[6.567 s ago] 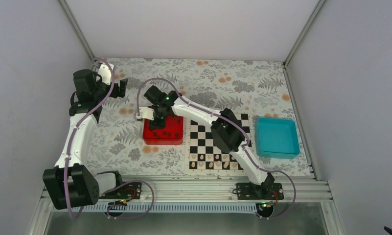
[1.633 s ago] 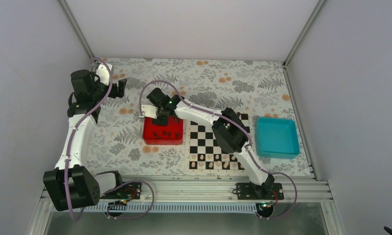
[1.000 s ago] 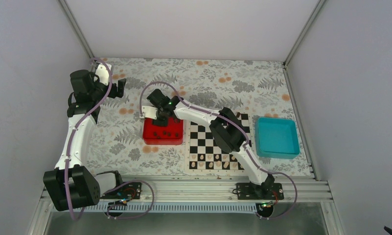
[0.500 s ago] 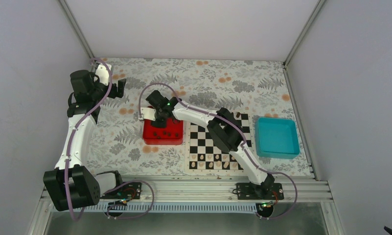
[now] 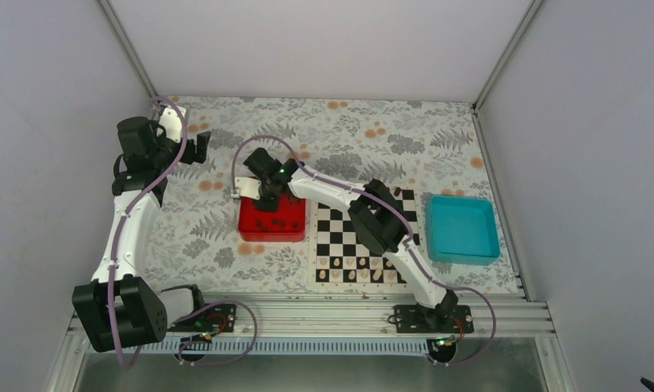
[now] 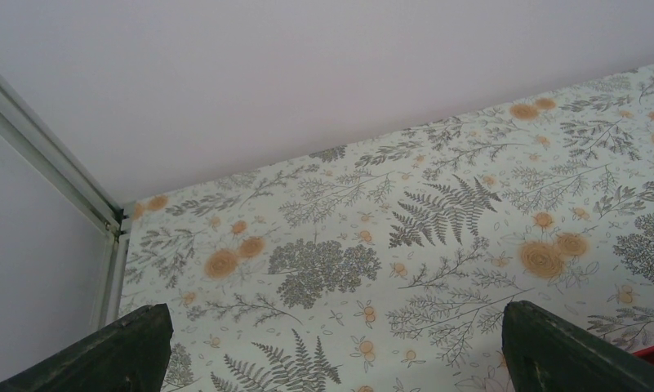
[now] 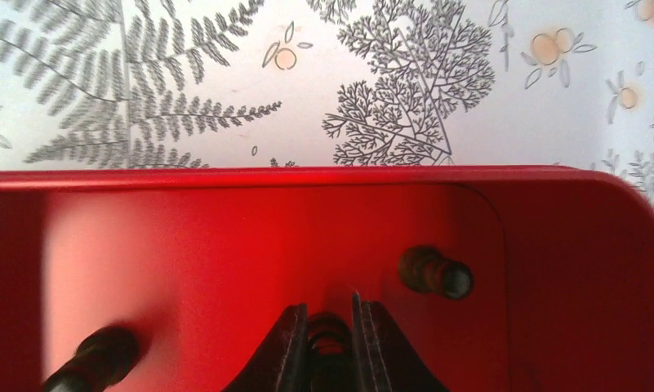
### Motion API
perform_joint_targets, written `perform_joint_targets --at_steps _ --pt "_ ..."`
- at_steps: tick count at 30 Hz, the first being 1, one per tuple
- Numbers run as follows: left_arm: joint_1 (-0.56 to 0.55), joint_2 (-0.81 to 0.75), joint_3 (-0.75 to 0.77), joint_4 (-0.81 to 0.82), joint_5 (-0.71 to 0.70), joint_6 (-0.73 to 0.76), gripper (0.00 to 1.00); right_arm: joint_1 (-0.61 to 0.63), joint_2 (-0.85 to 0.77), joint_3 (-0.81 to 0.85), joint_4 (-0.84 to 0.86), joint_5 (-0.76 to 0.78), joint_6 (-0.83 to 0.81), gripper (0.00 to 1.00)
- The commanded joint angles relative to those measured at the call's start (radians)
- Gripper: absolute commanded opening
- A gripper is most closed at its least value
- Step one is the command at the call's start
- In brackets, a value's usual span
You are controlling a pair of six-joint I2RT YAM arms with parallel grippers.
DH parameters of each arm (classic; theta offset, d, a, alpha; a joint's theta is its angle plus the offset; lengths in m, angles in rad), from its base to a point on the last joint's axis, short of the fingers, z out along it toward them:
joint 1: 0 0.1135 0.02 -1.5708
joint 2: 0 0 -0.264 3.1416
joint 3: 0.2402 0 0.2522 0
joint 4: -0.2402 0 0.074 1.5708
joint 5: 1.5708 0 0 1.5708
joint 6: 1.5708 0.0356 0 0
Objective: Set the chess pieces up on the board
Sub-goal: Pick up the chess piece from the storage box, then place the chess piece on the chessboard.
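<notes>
Since the earliest frame the right arm's elbow has slid slightly toward the red tray (image 5: pixel 250 231) and its wrist has dipped lower over it; the left arm has not shifted.

From above, the right gripper (image 5: pixel 264 198) sits down in the tray's far part, with dark chess pieces (image 5: pixel 281 219) scattered just nearer than its jaws. The board (image 5: pixel 360 237) lies to the right of those jaws, past the tray wall, with pale pieces (image 5: pixel 352 276) along its near row and a teal tray (image 5: pixel 462 230) beyond. The left gripper (image 5: pixel 201 145) hangs well off to the tray's left.

On the left wrist camera, the fingers (image 6: pixel 127 347) are spread wide with nothing between them, only the floral table cover (image 6: pixel 389 245) ahead.

On the right wrist camera, the jaws are nearly closed, pinching one chess piece (image 7: pixel 327 328) at their tips. A second piece (image 7: pixel 433 273) lies ahead and to their right, a third (image 7: pixel 95 359) off to their left.
</notes>
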Motion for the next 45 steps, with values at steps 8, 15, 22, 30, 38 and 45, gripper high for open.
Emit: perform_joint_targets --at_steps 8,15,22,30,38,45 --pt "0.007 -0.009 -0.01 0.012 0.013 0.003 1.0 -0.212 -0.331 -0.068 -0.048 -0.124 0.025 0.04" --pt "0.007 -0.007 -0.006 0.01 0.022 0.001 1.0 -0.364 -0.409 -0.221 -0.018 -0.168 0.024 0.04" --pt "0.007 -0.007 0.0 0.005 0.018 -0.002 1.0 -0.375 -0.358 -0.349 0.04 -0.142 0.006 0.04" --pt "0.007 -0.006 0.0 -0.001 0.016 -0.001 1.0 -0.376 -0.305 -0.383 0.025 -0.135 -0.006 0.04" --pt "0.007 -0.003 0.004 -0.004 0.022 0.0 1.0 -0.375 -0.335 -0.454 0.019 -0.141 -0.023 0.04" --pt "0.007 -0.005 0.004 -0.004 0.023 -0.001 1.0 -0.376 -0.335 -0.479 0.013 -0.144 -0.032 0.04"
